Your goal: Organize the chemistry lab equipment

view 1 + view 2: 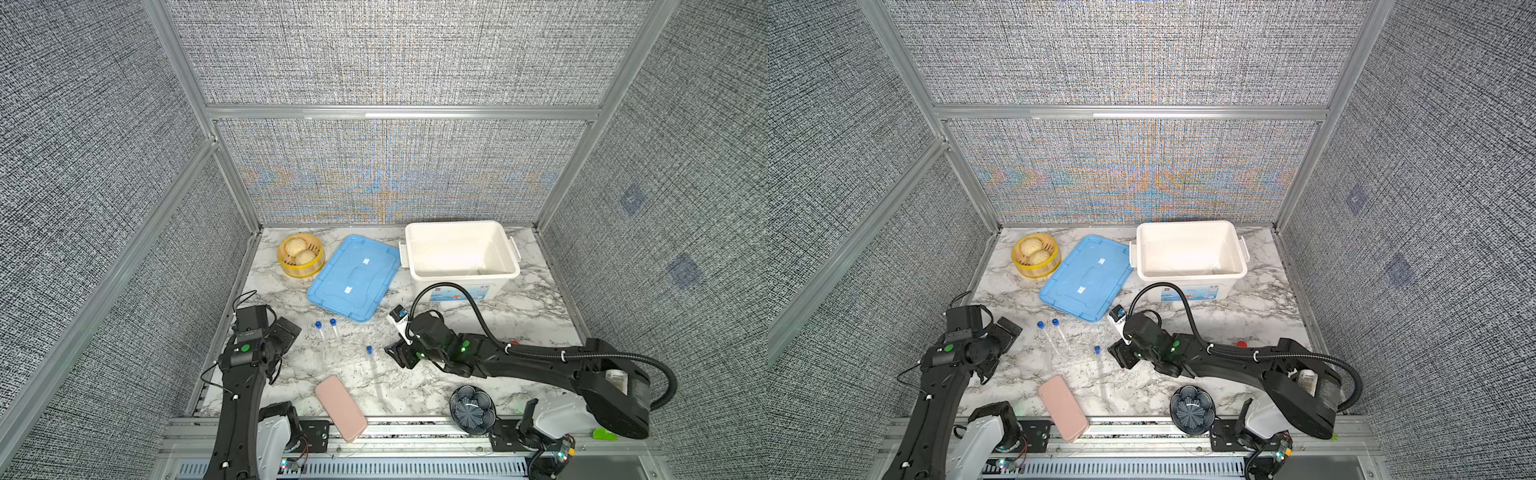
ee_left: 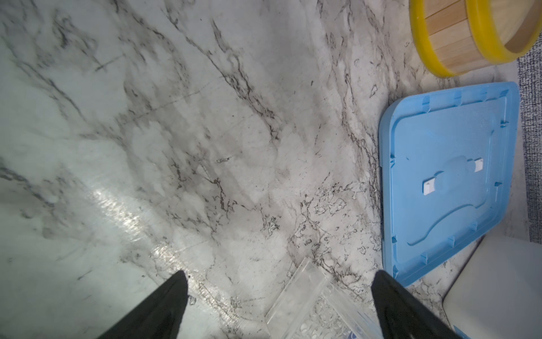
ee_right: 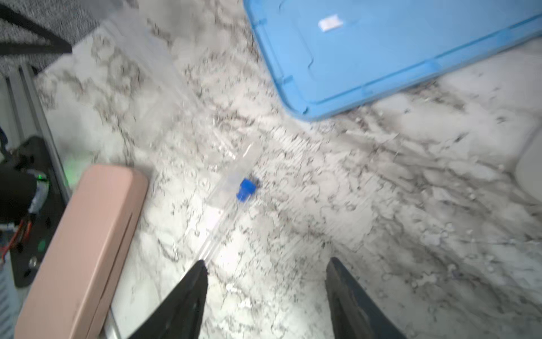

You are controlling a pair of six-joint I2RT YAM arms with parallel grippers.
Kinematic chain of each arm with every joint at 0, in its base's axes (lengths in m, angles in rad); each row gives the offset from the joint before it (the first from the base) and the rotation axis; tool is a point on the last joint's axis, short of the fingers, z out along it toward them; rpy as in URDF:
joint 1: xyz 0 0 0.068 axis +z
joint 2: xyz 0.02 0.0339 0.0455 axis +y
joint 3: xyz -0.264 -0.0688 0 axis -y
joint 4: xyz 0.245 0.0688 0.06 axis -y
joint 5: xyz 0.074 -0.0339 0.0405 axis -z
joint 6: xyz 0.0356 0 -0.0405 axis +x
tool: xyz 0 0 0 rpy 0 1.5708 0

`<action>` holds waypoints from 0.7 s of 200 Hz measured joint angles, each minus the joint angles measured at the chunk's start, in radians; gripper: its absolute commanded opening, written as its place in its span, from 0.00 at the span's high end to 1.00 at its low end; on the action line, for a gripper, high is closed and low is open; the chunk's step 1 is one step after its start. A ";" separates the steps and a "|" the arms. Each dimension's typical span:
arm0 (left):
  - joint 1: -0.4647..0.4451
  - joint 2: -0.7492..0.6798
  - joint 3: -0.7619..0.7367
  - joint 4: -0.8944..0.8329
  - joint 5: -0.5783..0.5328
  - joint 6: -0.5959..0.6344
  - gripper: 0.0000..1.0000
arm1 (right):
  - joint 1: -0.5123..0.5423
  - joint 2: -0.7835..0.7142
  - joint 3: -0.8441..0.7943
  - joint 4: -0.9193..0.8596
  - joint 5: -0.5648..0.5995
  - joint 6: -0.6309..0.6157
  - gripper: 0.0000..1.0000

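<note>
Our right jaws point(image 3: 267, 267) stand apart with nothing between them, low over the marble-patterned counter point(image 3: 396, 205). A long clear tube with a blue cap point(image 3: 227, 210) lies flat just outside one black fingertip point(image 3: 196, 281). Its clear end is at or against that tip, but the wrist view is smeared, so we cannot say whether they touch. That is our chief worry: closing from here would catch air, and a sideways drift would nudge the round tube and set it rolling. Beyond the tube from the jaws lies the flat pink rectangular case point(image 3: 82, 249). In both top views its end seems to hang past the counter's front edge, so a careless sweep could push it off.

Our left jaws point(image 2: 280, 276) are spread wide and empty. A corner of the small clear plastic rack point(image 2: 305, 296) shows between them. A pair of blue-capped clear tubes point(image 1: 318, 324) lies just ahead, toward the right jaws. The rack nearly vanishes against the veining, so a misjudged approach could shove it or scatter that pair.

Further ahead of both jaws sit the translucent blue plastic lid point(image 1: 353, 278) and the open white plastic bin point(image 1: 498, 286). If the bin is the goal, a slick tube pinched near its end could tilt and slip out on the way.
</note>
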 measured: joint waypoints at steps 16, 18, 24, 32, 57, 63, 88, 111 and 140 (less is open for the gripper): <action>0.001 -0.007 -0.002 0.000 0.000 -0.003 0.01 | 0.010 0.035 0.005 -0.041 -0.042 -0.017 0.33; 0.001 -0.007 -0.002 0.000 0.000 -0.003 0.01 | 0.012 0.040 0.006 -0.046 -0.048 -0.019 0.32; 0.001 -0.008 -0.003 0.000 0.000 -0.003 0.01 | 0.019 0.055 0.012 -0.061 -0.061 -0.026 0.30; 0.002 -0.008 -0.003 0.000 0.000 -0.007 0.01 | 0.031 0.072 0.024 -0.075 -0.074 -0.034 0.28; 0.003 -0.013 0.007 -0.008 0.000 -0.010 0.01 | 0.074 0.119 0.071 -0.097 -0.093 -0.060 0.23; 0.003 -0.017 0.007 -0.008 0.000 -0.010 0.01 | 0.082 0.129 0.081 -0.101 -0.094 -0.067 0.21; 0.004 -0.027 0.007 -0.015 0.000 -0.011 0.01 | 0.125 0.165 0.120 -0.115 -0.072 -0.088 0.15; 0.004 -0.026 0.008 -0.017 0.000 -0.010 0.01 | 0.163 0.204 0.130 -0.116 -0.017 -0.104 0.15; 0.004 -0.022 0.000 -0.016 0.001 -0.015 0.01 | 0.186 0.252 0.154 -0.132 0.051 -0.117 0.15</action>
